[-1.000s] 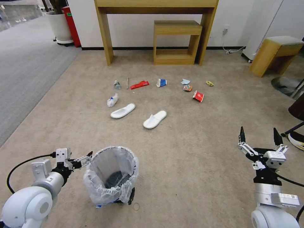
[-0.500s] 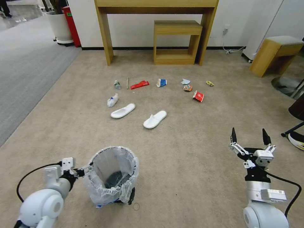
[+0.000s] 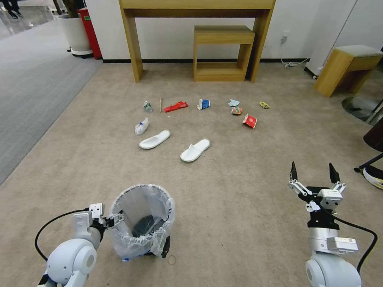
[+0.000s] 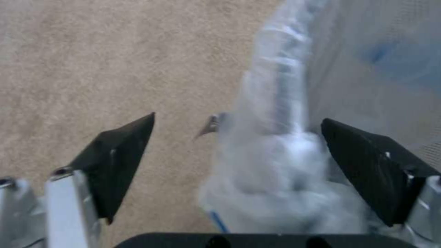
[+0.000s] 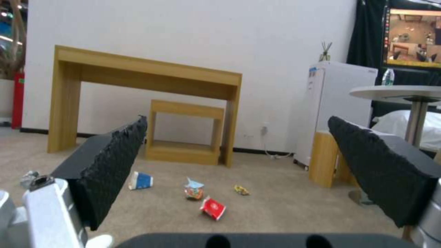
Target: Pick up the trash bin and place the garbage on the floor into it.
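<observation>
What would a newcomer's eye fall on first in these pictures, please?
Probably the bag-lined trash bin standing near the robot, with the open left gripper straddling its rim. Beyond it, garbage lies across the floor, led by two white slippers. The right gripper hovers open, off to the right.

Black trash bin [image 3: 148, 228], whitish liner; white slippers [image 3: 154, 140] on beige floor [image 3: 247, 191].

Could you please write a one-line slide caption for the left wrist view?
Left gripper with jaws open astride the bag-lined rim of the trash bin, above the beige carpet.
</observation>
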Controlling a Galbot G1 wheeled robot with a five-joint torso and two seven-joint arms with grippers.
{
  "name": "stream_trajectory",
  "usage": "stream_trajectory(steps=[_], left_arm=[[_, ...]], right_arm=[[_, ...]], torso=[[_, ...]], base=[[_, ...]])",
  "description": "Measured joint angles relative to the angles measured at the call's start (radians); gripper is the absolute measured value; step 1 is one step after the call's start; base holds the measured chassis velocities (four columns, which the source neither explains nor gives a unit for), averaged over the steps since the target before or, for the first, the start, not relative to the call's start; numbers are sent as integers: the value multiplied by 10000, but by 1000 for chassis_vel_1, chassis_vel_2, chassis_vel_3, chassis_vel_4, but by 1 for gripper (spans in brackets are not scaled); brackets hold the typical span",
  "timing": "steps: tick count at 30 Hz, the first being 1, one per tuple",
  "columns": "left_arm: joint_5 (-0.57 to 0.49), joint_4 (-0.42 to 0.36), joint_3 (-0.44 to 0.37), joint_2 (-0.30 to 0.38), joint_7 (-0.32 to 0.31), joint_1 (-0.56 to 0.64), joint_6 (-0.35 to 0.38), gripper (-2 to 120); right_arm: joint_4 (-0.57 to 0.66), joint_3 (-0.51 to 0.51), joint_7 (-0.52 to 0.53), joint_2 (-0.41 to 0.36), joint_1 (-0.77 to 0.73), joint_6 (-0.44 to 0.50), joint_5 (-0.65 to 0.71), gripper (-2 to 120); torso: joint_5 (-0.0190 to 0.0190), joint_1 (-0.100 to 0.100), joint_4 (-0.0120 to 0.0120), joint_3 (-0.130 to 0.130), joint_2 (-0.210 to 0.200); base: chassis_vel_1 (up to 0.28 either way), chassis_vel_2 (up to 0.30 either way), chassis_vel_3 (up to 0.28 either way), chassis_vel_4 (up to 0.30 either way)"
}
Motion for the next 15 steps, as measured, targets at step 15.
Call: stream_trajectory(steps=[15], left_arm=[[-235, -83, 46, -122, -524, 73, 27, 41]], right_arm=[[81, -82, 39, 35, -39, 46, -79, 100]], torso=[[-1, 0, 0, 0, 0]], base=[[0, 0, 0, 0]])
